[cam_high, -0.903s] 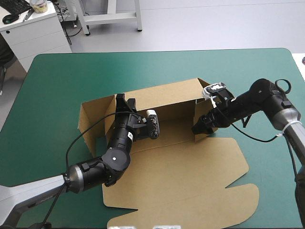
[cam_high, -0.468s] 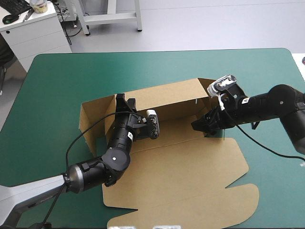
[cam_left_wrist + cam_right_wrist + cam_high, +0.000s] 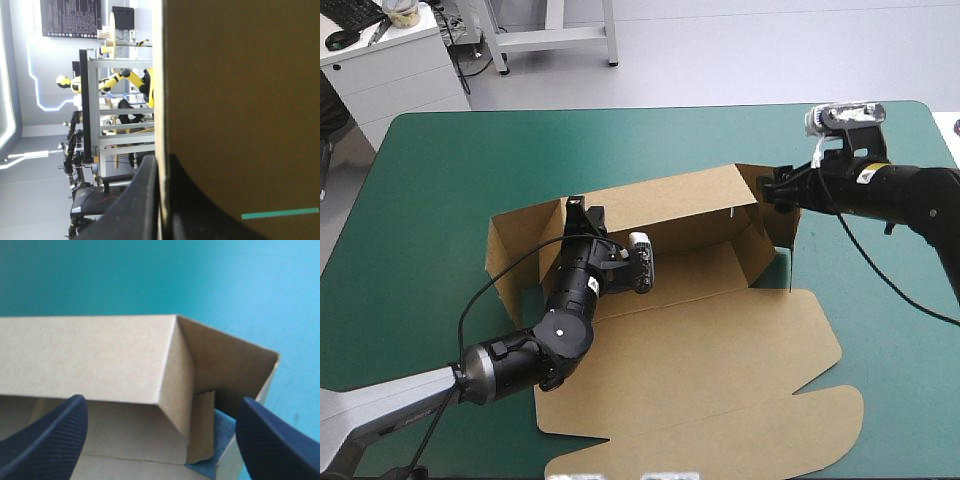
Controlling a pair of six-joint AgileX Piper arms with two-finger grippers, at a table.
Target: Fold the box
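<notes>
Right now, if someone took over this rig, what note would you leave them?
Left gripper: fingers shut on the box, pinching the top edge of the back wall near its left corner.
Right gripper: fingers open, straddling the back right corner, gripping nothing.
Box: mid-table. Back wall, left wall and right wall are raised; the lid lies flat toward the near edge.
Left to do: the walls do not look tucked yet. Securing the right corner is probably next.
</notes>
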